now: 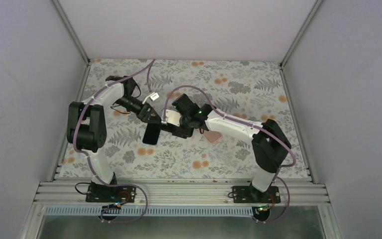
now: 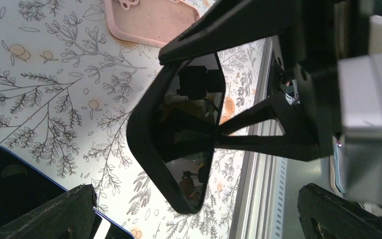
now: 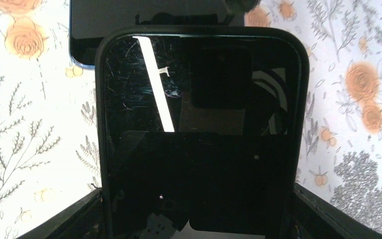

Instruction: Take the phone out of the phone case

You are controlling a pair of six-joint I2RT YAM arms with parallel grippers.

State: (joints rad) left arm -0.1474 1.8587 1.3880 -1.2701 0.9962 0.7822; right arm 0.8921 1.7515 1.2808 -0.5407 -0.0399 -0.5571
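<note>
My right gripper (image 3: 199,211) is shut on a black phone case (image 3: 199,124) and holds it above the table. The case's glossy, scratched face reflects light like a phone screen. The case also shows in the left wrist view (image 2: 179,139), pinched between the right gripper's fingers (image 2: 258,134). My left gripper (image 2: 199,209) is wide open and empty, close in front of the case's free end. In the top view the two grippers, left (image 1: 154,118) and right (image 1: 171,128), meet at the table's middle.
A dark phone with a blue edge (image 3: 144,20) lies flat on the floral mat beyond the held case, and shows by my left finger (image 2: 10,179). An empty pink case (image 1: 212,136) (image 2: 149,20) lies on the mat under the right arm. The aluminium rail (image 1: 179,191) runs along the near edge.
</note>
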